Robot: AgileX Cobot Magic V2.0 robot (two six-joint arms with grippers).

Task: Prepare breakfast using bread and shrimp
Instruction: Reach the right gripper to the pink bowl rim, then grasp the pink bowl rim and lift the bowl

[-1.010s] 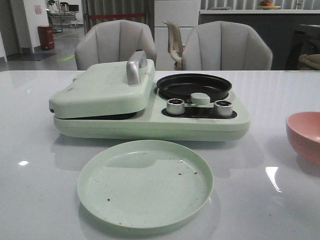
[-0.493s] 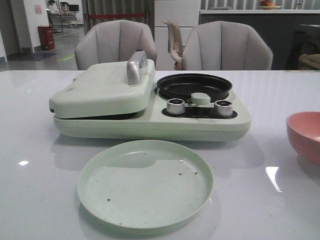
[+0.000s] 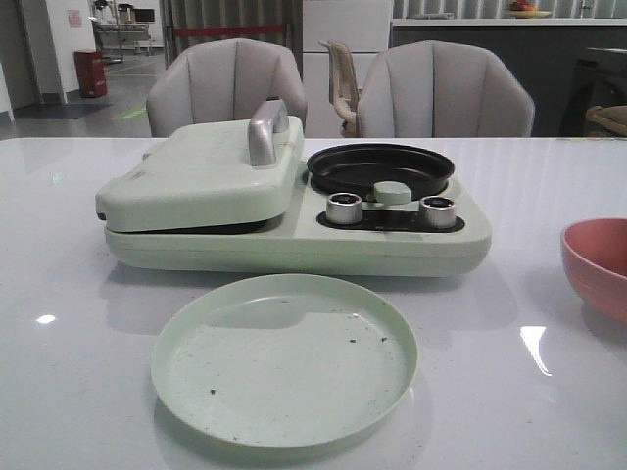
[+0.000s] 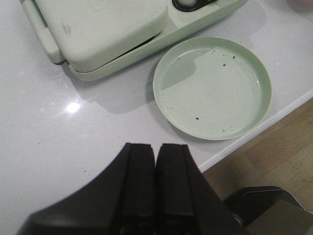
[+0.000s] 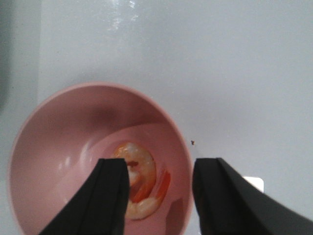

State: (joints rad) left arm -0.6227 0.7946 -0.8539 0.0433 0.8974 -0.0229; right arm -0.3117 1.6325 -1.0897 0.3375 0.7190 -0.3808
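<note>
My white glossy desk [image 3: 78, 372] faces two grey chairs [image 3: 227, 86]. The green plate [image 3: 284, 357] holds only crumbs. The shrimp [image 5: 142, 181] lies in the pink bowl [image 5: 58, 147], beneath my spread right end effector [image 5: 160, 188]; my left end effector [image 4: 155, 188] is clenched, holding nothing.

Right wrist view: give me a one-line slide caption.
Open right gripper poised above the shrimp lying in the pink bowl on the white table.

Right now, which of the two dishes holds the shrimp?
The pink bowl, under the open right claw; shrimp lies inside. The green plate carries only crumbs.
</note>
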